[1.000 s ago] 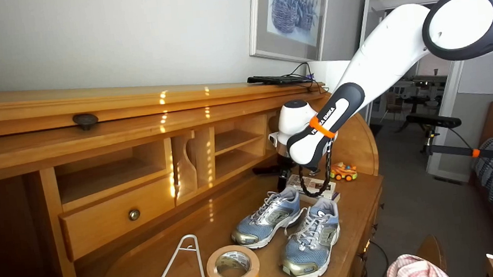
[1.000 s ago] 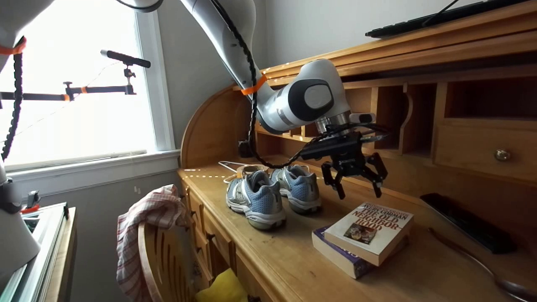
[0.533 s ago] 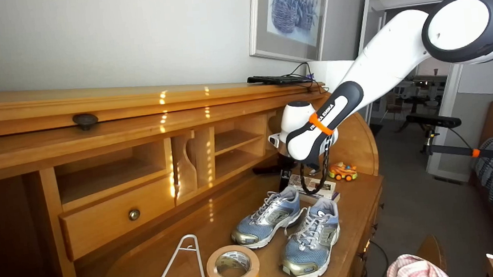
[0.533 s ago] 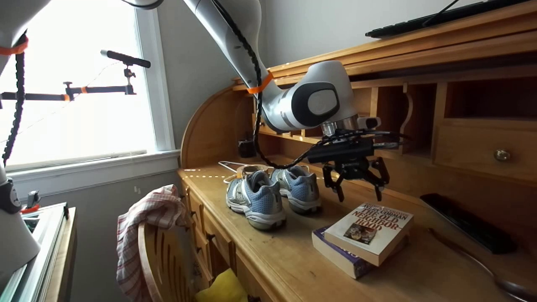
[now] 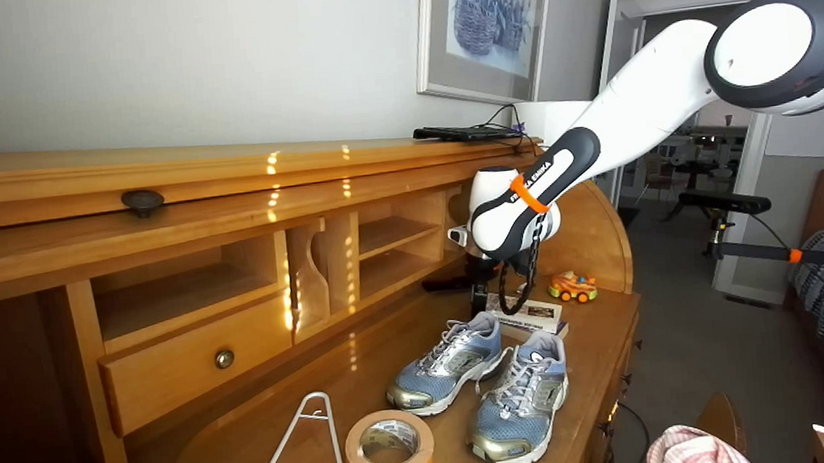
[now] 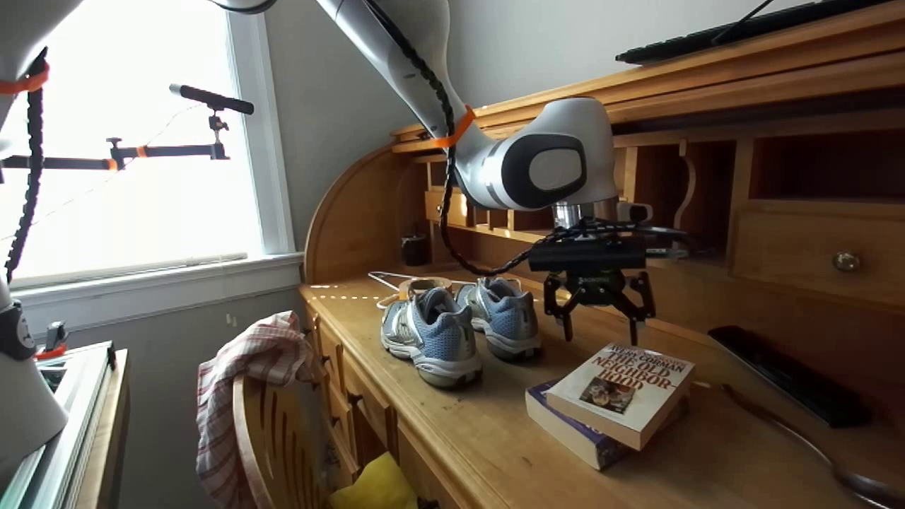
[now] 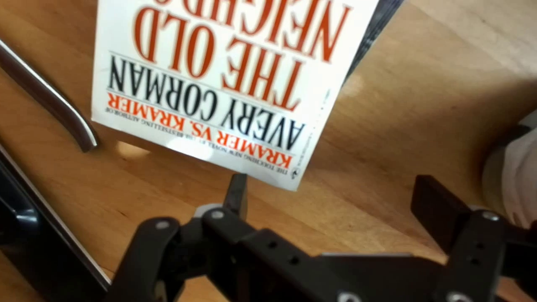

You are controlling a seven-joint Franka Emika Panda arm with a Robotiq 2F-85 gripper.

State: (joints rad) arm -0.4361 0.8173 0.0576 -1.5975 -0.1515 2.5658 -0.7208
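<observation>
The desk (image 6: 495,424) bears a dark cup (image 6: 414,249), contents unclear; the spread hand (image 6: 601,340) hovers near stacked books (image 6: 614,399).

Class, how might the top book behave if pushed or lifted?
The top book lies askew on the lower book, so a push may slide it. Being flat, it seems unlikely to roll. Its thin cover suggests it may flop open when lifted.

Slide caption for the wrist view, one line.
Open, empty hand over the wooden desk, near a book whose cover text appears upside down.
</observation>
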